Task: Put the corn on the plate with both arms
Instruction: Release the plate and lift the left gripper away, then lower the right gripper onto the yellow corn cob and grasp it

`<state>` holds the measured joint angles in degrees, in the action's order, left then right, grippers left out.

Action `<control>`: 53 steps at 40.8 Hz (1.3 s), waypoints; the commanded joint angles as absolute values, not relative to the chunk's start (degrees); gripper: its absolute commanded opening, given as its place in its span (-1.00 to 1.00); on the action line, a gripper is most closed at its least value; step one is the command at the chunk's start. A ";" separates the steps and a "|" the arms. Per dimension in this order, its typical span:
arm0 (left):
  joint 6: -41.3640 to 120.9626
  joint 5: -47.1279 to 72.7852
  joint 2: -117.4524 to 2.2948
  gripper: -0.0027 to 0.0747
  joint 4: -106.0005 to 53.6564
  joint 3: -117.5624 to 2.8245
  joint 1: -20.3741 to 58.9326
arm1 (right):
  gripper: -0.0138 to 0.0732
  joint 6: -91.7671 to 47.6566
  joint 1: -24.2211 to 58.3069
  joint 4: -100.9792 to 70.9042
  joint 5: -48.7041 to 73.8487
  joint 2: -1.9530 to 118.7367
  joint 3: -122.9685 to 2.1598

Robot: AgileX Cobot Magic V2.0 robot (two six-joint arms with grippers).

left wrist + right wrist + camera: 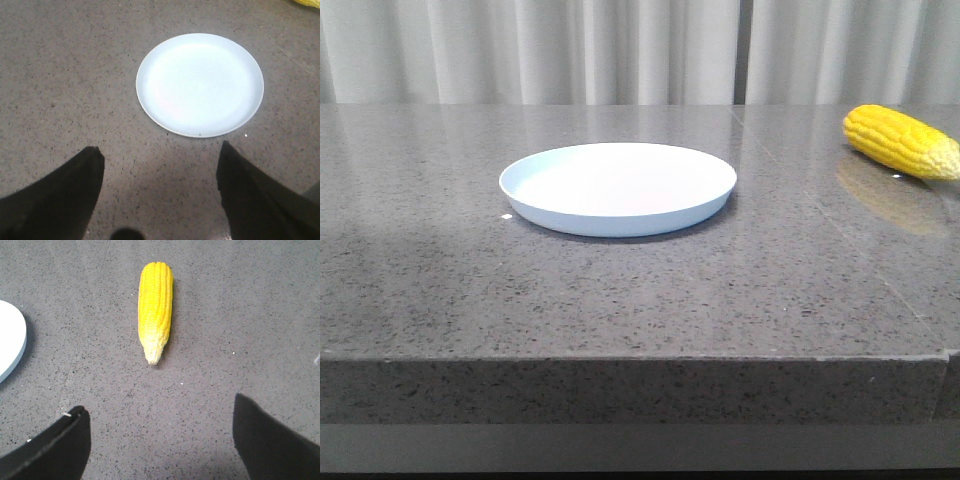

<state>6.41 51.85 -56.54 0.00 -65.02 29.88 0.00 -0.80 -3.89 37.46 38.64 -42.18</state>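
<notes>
The pale blue-white plate [618, 187] sits empty at the middle of the grey stone table. The yellow corn [901, 141] lies on the table at the far right, apart from the plate. No gripper shows in the front view. In the left wrist view my left gripper [160, 152] is open and empty above bare table, the plate [200, 84] just beyond its fingertips. In the right wrist view my right gripper [160, 412] is open and empty, the corn [155, 309] lying ahead of it with its pale tip toward the fingers; the plate's rim [15, 347] shows at the edge.
The table's front edge [640, 358] runs across the front view, with a seam [840, 215] in the stone between plate and corn. Grey curtains [620, 50] hang behind the table.
</notes>
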 commanded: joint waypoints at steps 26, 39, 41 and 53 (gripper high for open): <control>5.68 48.62 -42.30 0.29 0.00 -56.37 30.27 | 0.74 -2.07 -0.87 -5.21 36.48 44.96 -48.75; 5.68 48.62 -42.30 0.29 0.00 -56.37 30.27 | 0.76 -2.07 1.39 -5.26 41.82 63.77 -62.22; 5.68 48.62 -42.30 0.29 0.00 -56.37 30.27 | 0.76 -2.12 1.39 -5.13 42.33 67.25 -64.86; 5.68 48.62 -42.30 0.29 0.00 -56.37 30.27 | 0.76 -2.12 1.39 -3.35 44.16 85.94 -80.14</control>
